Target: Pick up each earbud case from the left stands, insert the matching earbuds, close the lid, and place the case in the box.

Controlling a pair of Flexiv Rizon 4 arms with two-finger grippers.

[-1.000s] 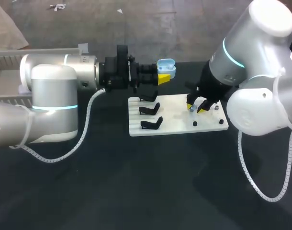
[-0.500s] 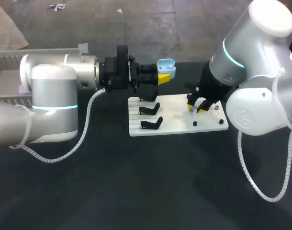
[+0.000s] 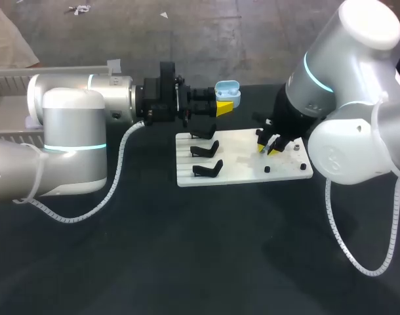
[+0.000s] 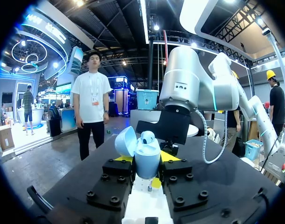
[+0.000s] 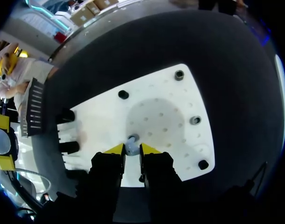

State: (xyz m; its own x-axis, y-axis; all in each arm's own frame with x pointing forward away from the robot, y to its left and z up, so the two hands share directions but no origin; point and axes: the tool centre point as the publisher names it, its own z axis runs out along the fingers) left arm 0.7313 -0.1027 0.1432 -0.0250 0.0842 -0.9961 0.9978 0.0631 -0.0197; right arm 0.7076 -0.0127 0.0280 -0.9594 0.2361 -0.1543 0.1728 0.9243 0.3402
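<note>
Holding the light-blue earbud case [image 3: 227, 92] up off the counter [image 3: 187, 256], just past the far edge of the white board [image 3: 242, 172], the left arm [image 3: 88, 105] offers it with the lid [image 4: 125, 140] swung open. That pose looks chosen to give the other arm a clear way into the wells. The left jaws are closed on the case's body from both sides, set about as wide as the case, and one earbud [image 4: 148, 136] appears to sit inside already. The right arm [image 3: 344, 98] reaches down over the board's right part, among the small pegs [image 5: 195, 120]. Its right jaws are drawn nearly together, with a pale second earbud [image 5: 131, 146] pinched between the yellow tips. Whether that bud has left its seat cannot be told from these views. It is gripped low and upright, probably so that it can be carried across and dropped straight into the open case. Three black stands [image 3: 205, 150] line the board's left part, well apart from the right jaws. The insertion step seems under way; the lid is not yet closed.
</note>
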